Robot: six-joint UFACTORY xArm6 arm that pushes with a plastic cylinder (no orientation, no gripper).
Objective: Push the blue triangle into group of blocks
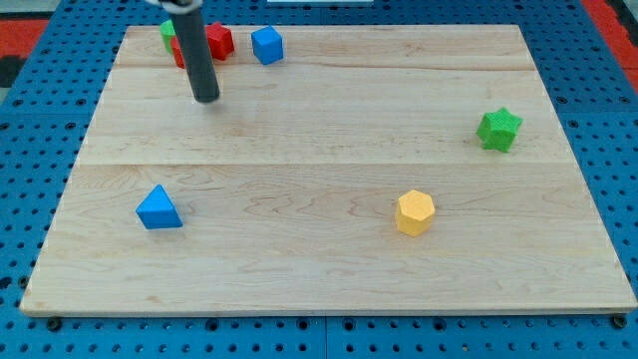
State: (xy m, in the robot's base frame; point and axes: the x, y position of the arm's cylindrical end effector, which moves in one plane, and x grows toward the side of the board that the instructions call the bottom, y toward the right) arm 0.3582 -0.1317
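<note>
The blue triangle lies alone near the view's lower left of the wooden board. A group of blocks sits at the view's top left: a green block mostly hidden by the rod, two red blocks and a blue cube. My tip rests on the board just below this group, well above and slightly right of the blue triangle. The rod covers part of the red and green blocks.
A green star block sits near the view's right edge. A yellow hexagon block lies at the lower middle right. A blue pegboard surrounds the board.
</note>
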